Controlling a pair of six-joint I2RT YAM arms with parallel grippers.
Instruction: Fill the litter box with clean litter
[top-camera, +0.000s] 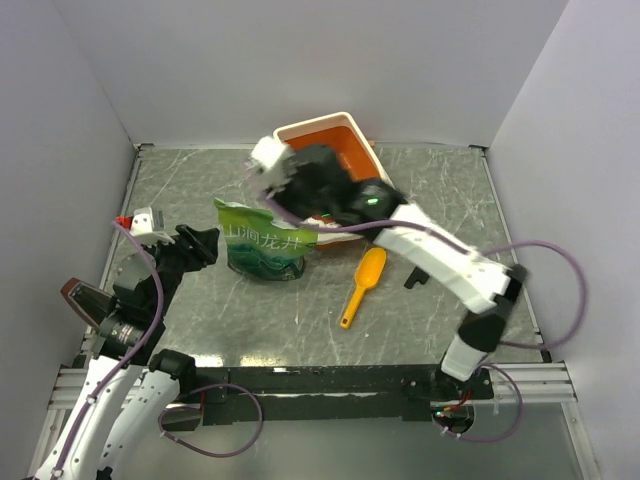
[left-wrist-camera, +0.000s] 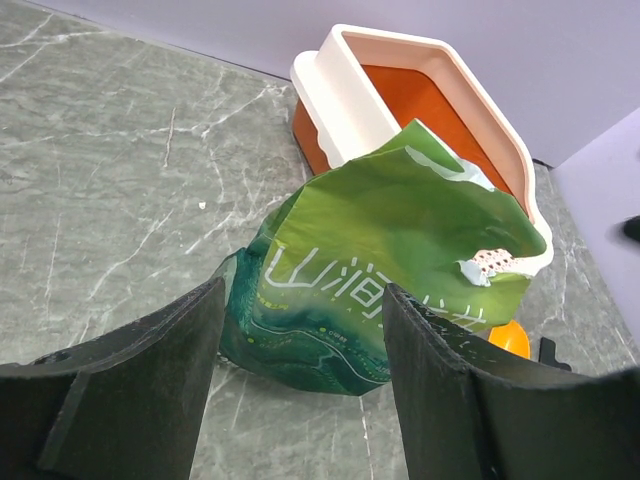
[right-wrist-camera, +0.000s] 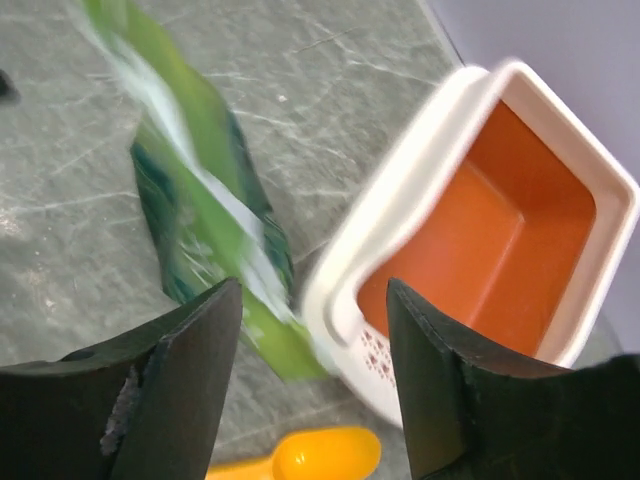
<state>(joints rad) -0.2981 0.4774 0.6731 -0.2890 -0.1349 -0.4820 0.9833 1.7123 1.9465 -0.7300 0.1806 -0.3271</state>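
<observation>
- Top view: hard to read the right gripper, smeared by motion blur above the upper edge of the green bag; jaw gap and any contact with the bag impossible to tell here.
- Same view: near part of the litter box covered by the right arm; far part showing, orange inside, at the far middle of the table, against the back wall.
- Same view: left gripper high over the table left of the bag, apart from it; jaws too dark to judge. Yellow scoop flat on the table near the bag's right side, touching nothing.
- Left wrist view: near end of the litter box hidden behind the crumpled bag; only a sliver of the scoop peeking past the bag. Left gripper with fingers spread wide, nothing between them, short of the bag.
- Right wrist view: bag badly blurred, edges hard to trace, lower end overlapping the corner of the litter box; scoop cut off by the bottom edge.
- Same view: right gripper with fingers wide apart, gripping nothing; bag and box seen through the gap, below.
</observation>
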